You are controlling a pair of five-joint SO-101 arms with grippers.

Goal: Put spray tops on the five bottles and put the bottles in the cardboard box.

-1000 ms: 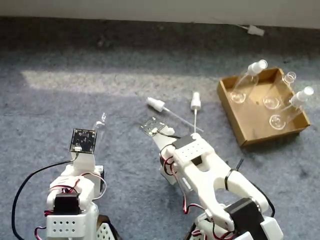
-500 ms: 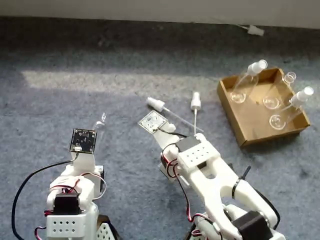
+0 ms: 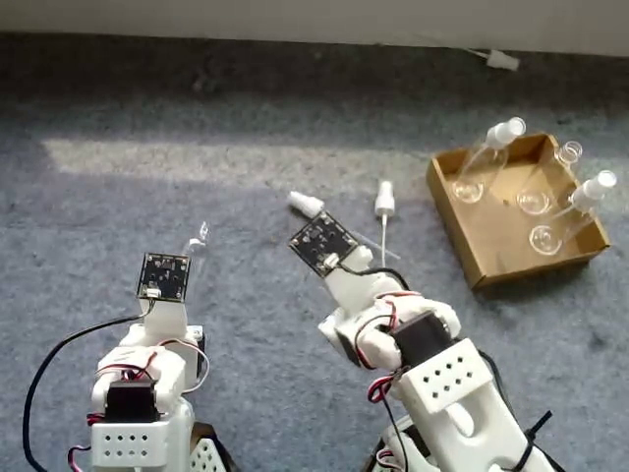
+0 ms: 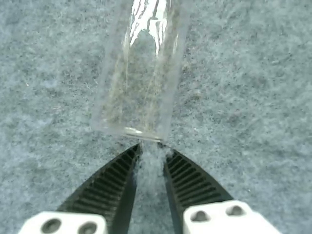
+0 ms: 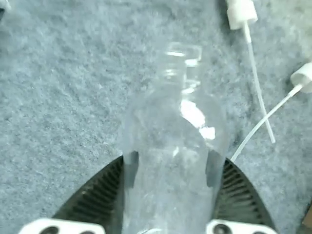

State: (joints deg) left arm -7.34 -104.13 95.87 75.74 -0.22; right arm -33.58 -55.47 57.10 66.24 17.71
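The cardboard box (image 3: 454, 231) sat at the upper right of the overhead shot with three bottles (image 3: 536, 202) in it. Two were capped, and the third looked bare-necked, though that was hard to be sure of.

The step in hand looked like capping bottle number four. The right claw (image 5: 170, 165) was clamped around an open-necked bottle (image 5: 173, 122), just short of two loose spray tops (image 3: 305, 204) lying mid-frame on the grey carpet (image 3: 118, 197).

Next move, I'd guess, meant feeding one long tube down that small neck. That's fiddly, since the two tubes lay crossed and could snag each other.

The left claw (image 4: 151, 148) was at a narrow gap with only carpet between the jaws. Its tips were right at the base of the fifth bottle (image 4: 141, 73), lower left in the overhead.

One more stray top (image 3: 502, 61) lay well apart at the top edge.
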